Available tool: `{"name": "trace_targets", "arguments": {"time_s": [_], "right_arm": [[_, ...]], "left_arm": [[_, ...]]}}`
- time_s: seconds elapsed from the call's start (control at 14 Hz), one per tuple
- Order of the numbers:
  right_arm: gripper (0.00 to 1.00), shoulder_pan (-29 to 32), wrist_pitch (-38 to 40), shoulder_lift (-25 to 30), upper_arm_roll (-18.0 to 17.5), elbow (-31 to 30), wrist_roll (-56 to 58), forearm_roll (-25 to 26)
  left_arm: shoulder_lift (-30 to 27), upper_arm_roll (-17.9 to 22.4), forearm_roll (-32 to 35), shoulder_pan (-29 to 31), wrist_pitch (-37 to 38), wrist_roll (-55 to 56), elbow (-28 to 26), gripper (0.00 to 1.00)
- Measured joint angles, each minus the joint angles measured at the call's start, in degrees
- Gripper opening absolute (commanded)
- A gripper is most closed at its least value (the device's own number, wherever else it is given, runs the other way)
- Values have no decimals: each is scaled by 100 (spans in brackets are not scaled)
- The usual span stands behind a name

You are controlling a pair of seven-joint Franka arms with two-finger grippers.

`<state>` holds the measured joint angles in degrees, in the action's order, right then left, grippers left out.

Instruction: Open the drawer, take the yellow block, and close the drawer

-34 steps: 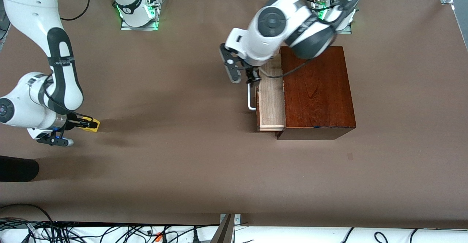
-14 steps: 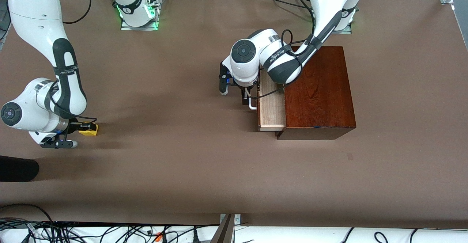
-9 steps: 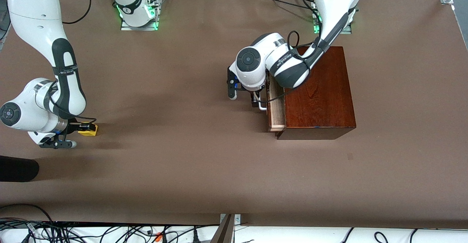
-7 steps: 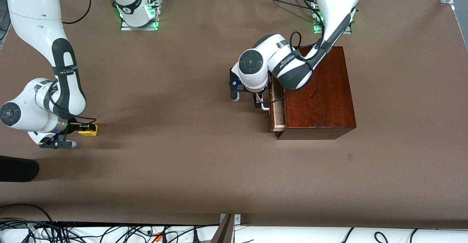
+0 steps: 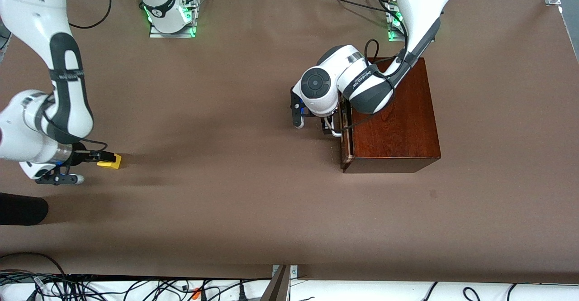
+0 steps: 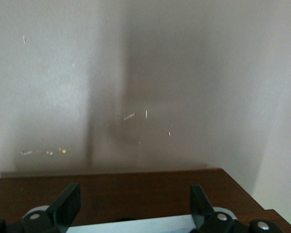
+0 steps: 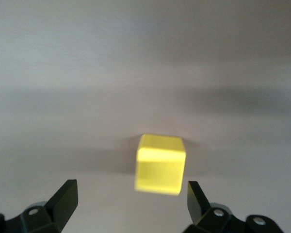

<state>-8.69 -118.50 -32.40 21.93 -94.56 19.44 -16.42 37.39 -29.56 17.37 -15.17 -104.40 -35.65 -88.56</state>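
The yellow block (image 5: 111,160) lies on the table near the right arm's end. My right gripper (image 5: 92,156) is open and empty just beside it. In the right wrist view the block (image 7: 160,164) sits ahead of my open right gripper (image 7: 131,190), not between the fingers. The drawer (image 5: 344,131) is pushed almost flush into the dark mahogany box (image 5: 393,111). My left gripper (image 5: 329,127) is open at the white handle (image 5: 335,132). In the left wrist view the handle (image 6: 136,224) lies between the fingers (image 6: 68,206) against the dark drawer front (image 6: 136,191).
Brown table cover (image 5: 226,111) all round. A black object (image 5: 20,208) lies at the table edge near the right arm's end, nearer to the front camera than the block. Cables run along the front edge.
The left gripper has pushed the drawer by its handle into the box, from well open to almost flush. The right gripper has drawn back from the block, which stays on the table.
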Motion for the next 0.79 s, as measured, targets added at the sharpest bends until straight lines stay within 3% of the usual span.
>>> {"name": "trace_targets", "arguments": {"time_s": [0.43, 0.79], "right_arm": [[100, -549, 1922, 1762, -29, 55, -915, 895], [100, -851, 2818, 2665, -193, 33, -1570, 1428]], "left_arm": [[-3, 6, 0, 52, 70, -1, 2, 100], [-18, 7, 1, 58, 70, 5, 39, 100]]}}
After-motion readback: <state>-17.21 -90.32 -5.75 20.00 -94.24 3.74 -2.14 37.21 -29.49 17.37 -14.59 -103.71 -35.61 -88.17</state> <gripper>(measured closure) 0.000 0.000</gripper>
